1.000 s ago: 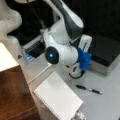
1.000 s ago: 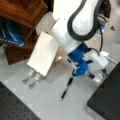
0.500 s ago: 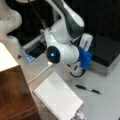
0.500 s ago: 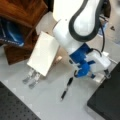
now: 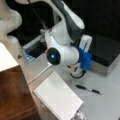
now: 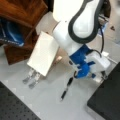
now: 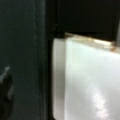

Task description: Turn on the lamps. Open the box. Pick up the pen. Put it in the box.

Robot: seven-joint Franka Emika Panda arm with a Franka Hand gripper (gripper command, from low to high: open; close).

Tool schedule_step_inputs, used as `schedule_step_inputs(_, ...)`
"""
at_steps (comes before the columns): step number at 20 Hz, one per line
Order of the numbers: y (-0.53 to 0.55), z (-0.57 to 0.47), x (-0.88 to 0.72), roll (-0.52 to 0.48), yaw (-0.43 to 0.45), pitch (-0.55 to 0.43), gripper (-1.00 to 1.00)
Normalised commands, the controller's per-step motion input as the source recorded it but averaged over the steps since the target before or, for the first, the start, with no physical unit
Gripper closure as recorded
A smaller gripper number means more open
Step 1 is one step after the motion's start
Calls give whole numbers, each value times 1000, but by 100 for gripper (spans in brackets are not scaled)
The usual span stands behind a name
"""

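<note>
On the grey table the pen lies flat and alone, just beside the white spiral-bound notebook and well clear of the arm; in a front view it shows as a slim dark stick below the arm's blue wrist part. Behind it stands the box, its black lid down and flat on the silver-grey sides, with a corner of that lid also seen in a front view. The white arm bends low over the table between notebook and box, with the gripper tilted more sideways than down near the box's front edge and touching neither pen nor box. The fingers are still spread well apart, though they are closing. A brown wooden cabinet stands at a front view's left. The wrist view shows only a pale glossy surface against dark ground.
</note>
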Motion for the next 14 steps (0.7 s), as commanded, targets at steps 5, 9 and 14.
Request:
schedule_step_inputs(5,-87,-52,149,136,42,-31,100)
schedule_step_inputs(9,-78,-57,149,110,33,-15,100)
schedule_step_inputs(14,-50,3,131,84,38,13,100)
